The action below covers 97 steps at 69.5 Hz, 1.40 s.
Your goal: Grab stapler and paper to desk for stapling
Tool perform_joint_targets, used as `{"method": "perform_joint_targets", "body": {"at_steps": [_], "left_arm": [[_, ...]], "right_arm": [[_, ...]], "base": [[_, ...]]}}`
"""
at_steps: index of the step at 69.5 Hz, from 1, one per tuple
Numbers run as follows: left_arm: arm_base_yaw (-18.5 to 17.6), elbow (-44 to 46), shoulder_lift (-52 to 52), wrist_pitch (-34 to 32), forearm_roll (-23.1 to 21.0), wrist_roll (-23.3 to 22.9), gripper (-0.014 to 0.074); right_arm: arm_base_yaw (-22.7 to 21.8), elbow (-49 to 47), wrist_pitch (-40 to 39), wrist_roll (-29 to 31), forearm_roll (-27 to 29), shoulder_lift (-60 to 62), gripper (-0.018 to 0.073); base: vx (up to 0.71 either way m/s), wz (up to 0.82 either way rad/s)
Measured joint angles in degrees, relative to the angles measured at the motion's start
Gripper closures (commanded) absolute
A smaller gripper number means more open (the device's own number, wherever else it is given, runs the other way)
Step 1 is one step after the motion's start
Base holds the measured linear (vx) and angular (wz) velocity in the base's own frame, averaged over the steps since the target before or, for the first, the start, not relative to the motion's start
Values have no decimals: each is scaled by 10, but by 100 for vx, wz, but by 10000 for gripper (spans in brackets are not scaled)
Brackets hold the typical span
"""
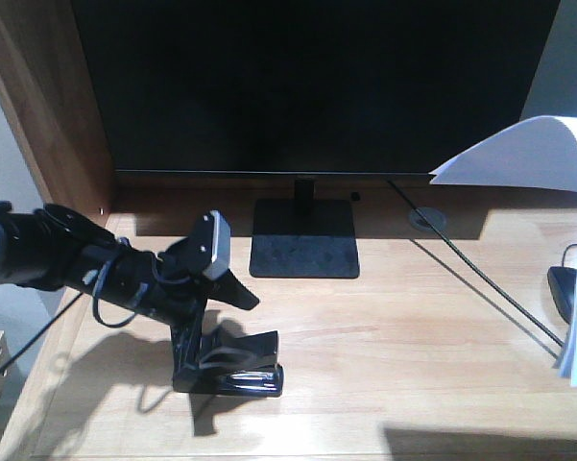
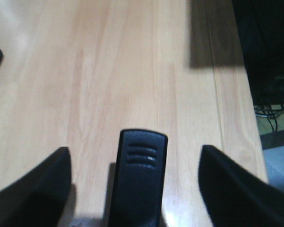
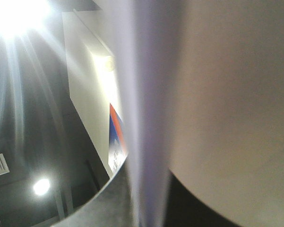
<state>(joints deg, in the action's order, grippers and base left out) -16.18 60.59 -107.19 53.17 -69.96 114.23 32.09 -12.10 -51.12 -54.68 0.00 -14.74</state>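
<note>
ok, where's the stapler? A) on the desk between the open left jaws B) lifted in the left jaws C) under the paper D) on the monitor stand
A: the stapler lies on the desk, with the left gripper jaws spread either side, not touching it.

Matte-black left arm (image 1: 67, 259) carries a looped black cable (image 1: 98, 300), grey wrist camera (image 1: 214, 246) and tapered black fingers (image 2: 33, 189).

Paper (image 1: 523, 154) partly beyond frame edge.
</note>
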Motion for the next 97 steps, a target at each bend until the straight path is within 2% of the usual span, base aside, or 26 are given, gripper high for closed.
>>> {"method": "perform_joint_targets", "body": {"at_steps": [10,28,97], "left_arm": [[0,0,33,-1,0,-23,341],[0,0,50,-1,3,-27,606],[-13,0,-19,-21,3,-9,603]], "right_arm": [[0,0,0,0,0,0,565],[0,0,0,0,0,0,565],[0,0,0,0,0,0,565]], "base": [[0,0],[0,0],[0,0]]}}
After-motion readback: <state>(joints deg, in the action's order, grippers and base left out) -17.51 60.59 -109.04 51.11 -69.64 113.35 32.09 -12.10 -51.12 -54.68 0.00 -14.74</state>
